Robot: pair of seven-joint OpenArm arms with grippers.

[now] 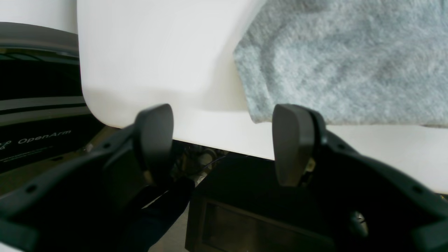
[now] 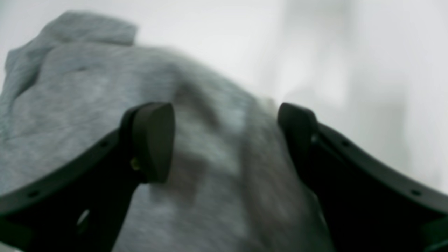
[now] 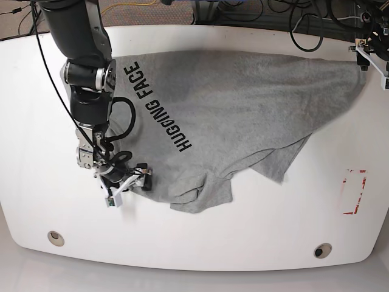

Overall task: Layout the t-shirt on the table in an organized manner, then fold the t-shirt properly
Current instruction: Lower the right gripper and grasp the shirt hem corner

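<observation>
The heather-grey t-shirt (image 3: 243,103) lies spread over the white table (image 3: 36,121), its black lettering facing up at the left and its lower part bunched into folds. My right gripper (image 3: 129,184) stands at the shirt's left edge. In the right wrist view it (image 2: 224,115) is open, its fingers apart over blurred grey fabric (image 2: 87,105). My left gripper (image 3: 372,53) sits at the far right corner of the table. In the left wrist view it (image 1: 223,119) is open just off the table edge (image 1: 217,136), below a corner of the shirt (image 1: 332,63), with nothing between its fingers.
Two round grommet holes (image 3: 56,238) (image 3: 322,250) sit near the front edge. A red-outlined rectangle (image 3: 354,191) marks the right side. Cables (image 3: 304,27) hang behind the back edge. A dark base labelled OpenArm (image 1: 42,140) lies below the table corner.
</observation>
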